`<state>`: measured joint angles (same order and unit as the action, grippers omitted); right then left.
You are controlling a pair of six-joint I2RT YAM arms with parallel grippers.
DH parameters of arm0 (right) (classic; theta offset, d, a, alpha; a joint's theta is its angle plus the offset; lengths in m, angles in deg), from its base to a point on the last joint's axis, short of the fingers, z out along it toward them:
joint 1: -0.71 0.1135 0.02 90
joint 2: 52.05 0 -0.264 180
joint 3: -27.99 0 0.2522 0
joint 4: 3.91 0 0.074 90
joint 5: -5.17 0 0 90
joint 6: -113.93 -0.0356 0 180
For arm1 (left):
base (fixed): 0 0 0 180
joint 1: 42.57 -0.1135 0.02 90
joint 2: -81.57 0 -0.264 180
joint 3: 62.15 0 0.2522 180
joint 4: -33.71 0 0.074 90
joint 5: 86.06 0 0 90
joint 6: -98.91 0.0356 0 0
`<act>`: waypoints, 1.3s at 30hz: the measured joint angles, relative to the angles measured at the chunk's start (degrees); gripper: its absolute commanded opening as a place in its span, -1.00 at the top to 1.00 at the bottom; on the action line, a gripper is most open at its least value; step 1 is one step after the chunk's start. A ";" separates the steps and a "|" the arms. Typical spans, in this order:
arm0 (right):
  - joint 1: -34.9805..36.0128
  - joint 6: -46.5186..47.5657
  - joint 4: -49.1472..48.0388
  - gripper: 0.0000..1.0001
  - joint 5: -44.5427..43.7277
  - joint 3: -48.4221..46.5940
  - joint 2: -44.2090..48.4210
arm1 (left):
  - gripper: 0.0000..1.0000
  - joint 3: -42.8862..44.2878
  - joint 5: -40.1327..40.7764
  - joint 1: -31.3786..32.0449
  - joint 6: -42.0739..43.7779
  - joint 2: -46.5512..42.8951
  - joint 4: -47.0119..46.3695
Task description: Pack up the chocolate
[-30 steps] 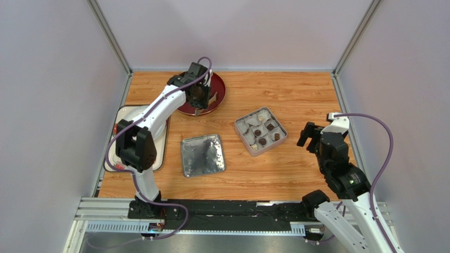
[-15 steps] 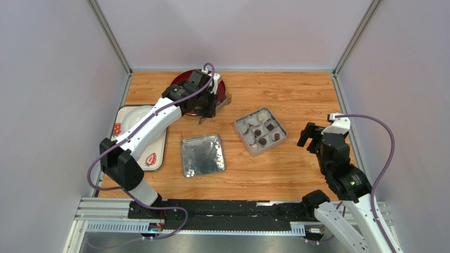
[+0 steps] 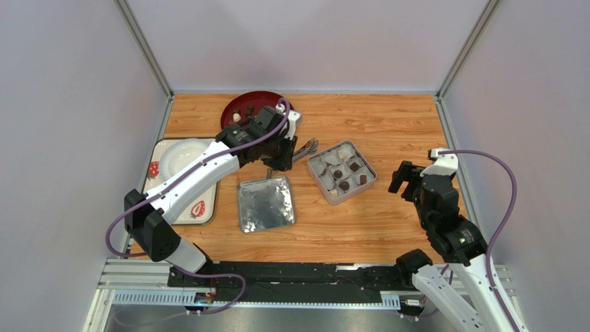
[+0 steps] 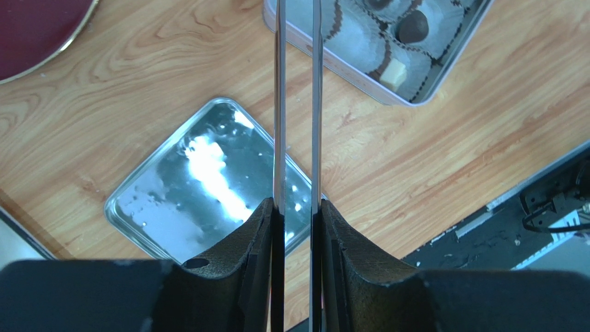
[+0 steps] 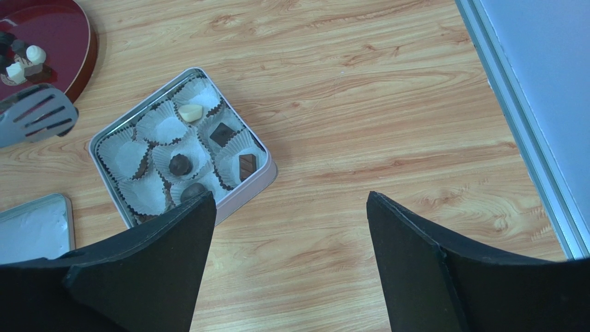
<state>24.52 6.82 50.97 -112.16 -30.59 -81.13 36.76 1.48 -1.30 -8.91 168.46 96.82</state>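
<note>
My left gripper (image 3: pixel 284 149) is shut on metal tongs (image 3: pixel 305 147), whose two blades (image 4: pixel 279 104) run forward from between its jaws (image 4: pixel 296 204). The slotted tong tips (image 5: pixel 34 114) hang just left of the square tin (image 3: pixel 341 171); I cannot tell whether they hold anything. The tin holds white paper cups with several chocolate pieces (image 5: pixel 222 134), dark and two cream (image 5: pixel 190 112). More chocolates (image 5: pixel 24 59) lie on the red plate (image 3: pixel 242 107). My right gripper (image 3: pixel 401 176) is open and empty, right of the tin (image 5: pixel 249 190).
The shiny tin lid (image 3: pixel 266 203) lies flat in front of the left gripper, also in the left wrist view (image 4: pixel 201 180). A white tray with strawberry prints (image 3: pixel 181 180) sits at the left edge. Grey walls enclose the table.
My left arm has swung from over the red plate rightward and nearer, carrying the tongs to the tin's left side. The right arm has not moved.
</note>
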 measured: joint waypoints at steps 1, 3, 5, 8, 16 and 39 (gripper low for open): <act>0.00 0.00 -0.04 -0.68 0.09 0.00 -0.07 | 0.32 -0.15 -0.07 0.68 -0.11 0.00 -0.04; 0.00 0.00 -0.04 -0.68 0.39 0.00 -0.22 | 0.32 -0.28 -0.07 2.10 -0.33 0.00 -0.59; 0.00 0.00 -0.09 -0.68 0.50 0.11 -0.26 | 0.32 -0.48 -0.02 3.37 -0.48 0.00 -1.42; 0.00 0.00 -0.13 -0.68 0.50 0.48 -0.33 | 0.31 -1.57 0.07 4.92 -1.27 -0.20 -2.73; 2.71 0.04 -0.22 -0.69 -0.76 0.94 -0.57 | 0.31 -5.51 1.29 8.41 -4.52 -0.28 -4.07; 8.41 0.68 -0.74 -0.74 -5.46 1.88 1.55 | 0.25 -5.18 3.91 12.37 -9.94 4.85 -1.95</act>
<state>32.94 7.50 50.23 -117.63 -28.71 -79.58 31.58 5.40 11.07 -18.86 173.32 94.87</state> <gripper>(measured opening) 0.869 0.369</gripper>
